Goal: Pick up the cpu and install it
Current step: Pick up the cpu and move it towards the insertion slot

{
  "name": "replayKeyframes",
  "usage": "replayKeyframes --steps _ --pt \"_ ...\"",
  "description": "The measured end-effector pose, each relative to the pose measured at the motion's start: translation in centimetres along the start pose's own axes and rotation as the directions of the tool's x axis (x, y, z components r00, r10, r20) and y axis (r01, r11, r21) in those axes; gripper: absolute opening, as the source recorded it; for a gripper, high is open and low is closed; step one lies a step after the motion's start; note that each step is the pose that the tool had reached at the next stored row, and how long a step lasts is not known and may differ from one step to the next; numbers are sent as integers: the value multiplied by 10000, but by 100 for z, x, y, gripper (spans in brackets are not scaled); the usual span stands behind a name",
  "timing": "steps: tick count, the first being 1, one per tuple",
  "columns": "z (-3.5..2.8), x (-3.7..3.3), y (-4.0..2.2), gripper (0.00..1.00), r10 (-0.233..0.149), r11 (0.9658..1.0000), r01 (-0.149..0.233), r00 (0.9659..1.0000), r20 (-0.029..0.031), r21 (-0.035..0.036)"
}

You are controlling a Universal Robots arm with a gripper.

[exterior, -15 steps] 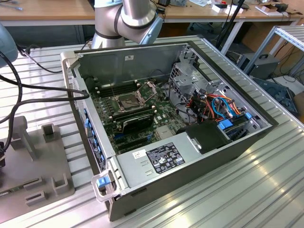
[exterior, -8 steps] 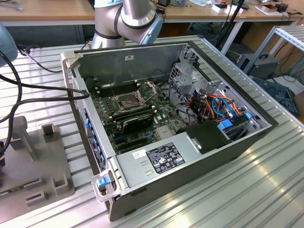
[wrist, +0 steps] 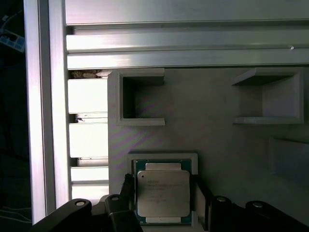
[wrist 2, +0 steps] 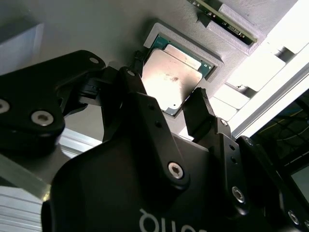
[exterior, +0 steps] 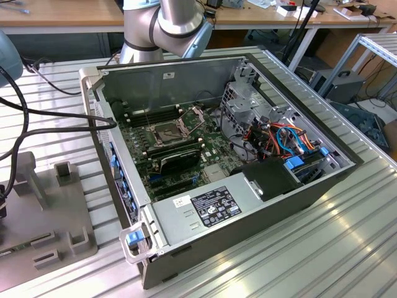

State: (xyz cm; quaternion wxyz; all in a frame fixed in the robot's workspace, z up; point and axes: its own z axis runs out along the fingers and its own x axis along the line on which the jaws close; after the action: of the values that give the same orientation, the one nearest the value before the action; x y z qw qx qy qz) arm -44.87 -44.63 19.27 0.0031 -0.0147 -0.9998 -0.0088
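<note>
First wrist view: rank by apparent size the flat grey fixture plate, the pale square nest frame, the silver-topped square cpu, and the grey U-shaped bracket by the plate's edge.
1. Flat grey fixture plate
2. Pale square nest frame, surrounding the cpu
3. Silver-topped cpu and grey U-shaped bracket: these look about alike, so they are left unranked.

I see thin gaps between the cpu (wrist: pixel 162 195) and the fingers (wrist: pixel 128 186) of my tool (wrist: pixel 163 180). The holder rim (wrist: pixel 161 156) crowds both sides, and a square bracket (wrist: pixel 115 99) stands just beyond.

The exterior view overlooks the computer case (exterior: pixel 260 220); both wrist views closely frame the cpu (wrist: pixel 162 193) (wrist 2: pixel 174 79).
</note>
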Motion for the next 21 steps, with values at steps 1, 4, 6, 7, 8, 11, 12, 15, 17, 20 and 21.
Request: replayKeyframes --steps 1,4,6,7,8,11,12,15,17,20,21 --pt "0 0 0 60 0 10000 0 10000 0 0" --pt "1 1 14 60 1 10000 -1 10000 0 1" --pt "4 0 20 60 -1 10000 1 10000 0 0" --pt "4 1 22 60 0 10000 0 10000 0 1" --pt "5 1 24 60 -1 10000 1 10000 0 0" --pt "6 2 37 60 1 10000 -1 10000 -1 1" --pt "7 2 41 60 -1 10000 1 10000 -1 1" --pt "9 1 48 60 -2 10000 2 10000 0 0" --pt "8 2 49 60 -1 10000 1 10000 -1 1" --pt "8 2 51 60 0 10000 0 10000 -1 0" --pt "8 2 51 60 -1 10000 1 10000 0 1"
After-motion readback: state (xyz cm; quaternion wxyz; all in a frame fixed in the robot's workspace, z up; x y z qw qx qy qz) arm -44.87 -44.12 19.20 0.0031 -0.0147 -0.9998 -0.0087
